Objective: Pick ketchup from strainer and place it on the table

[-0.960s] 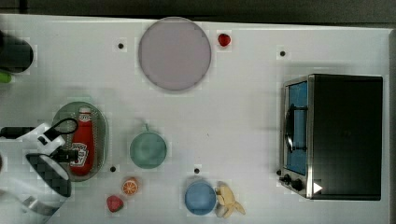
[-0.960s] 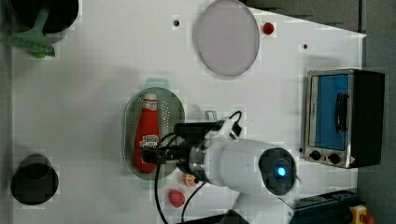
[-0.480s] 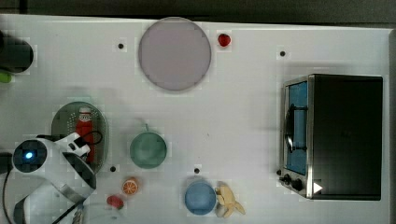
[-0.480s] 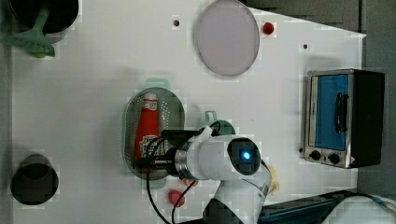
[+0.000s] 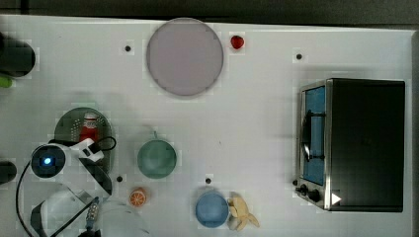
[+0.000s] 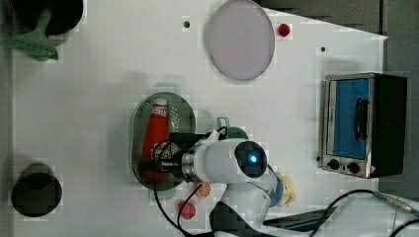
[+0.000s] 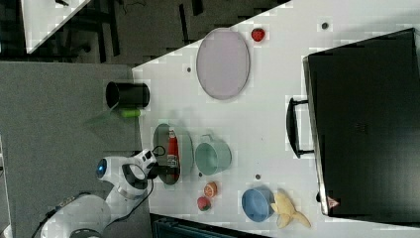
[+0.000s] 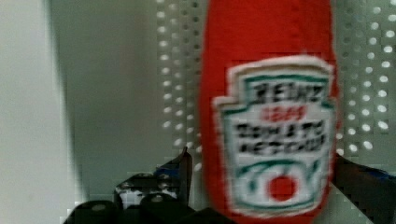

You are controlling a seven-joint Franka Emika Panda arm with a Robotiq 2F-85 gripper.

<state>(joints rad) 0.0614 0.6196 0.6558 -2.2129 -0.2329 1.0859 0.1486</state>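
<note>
White surface (image 5: 257, 128) with small black dots carries everything; landmark is the strainer (image 6: 178, 111), a pale green oval basket with a perforated floor. Ketchup (image 6: 154, 136) lies flat inside the strainer, lengthwise, white cap toward the far end, label end toward the arm. Gripper (image 6: 153, 165) sits over the strainer's near end, at the bottle's base; in the wrist view the dark fingers (image 8: 180, 170) stand spread, one on each side of the ketchup (image 8: 268, 116), left one apart from the red body, right-side contact not clear. Teal cup (image 5: 156, 158) stands just beside the strainer (image 5: 66, 123), outside it. Orange slice (image 5: 138, 197) and blue bowl (image 5: 211, 209) sit on the near side of the cup. Round grey plate (image 5: 184, 56) and toaster oven (image 5: 352, 144) are well apart from the strainer.
</note>
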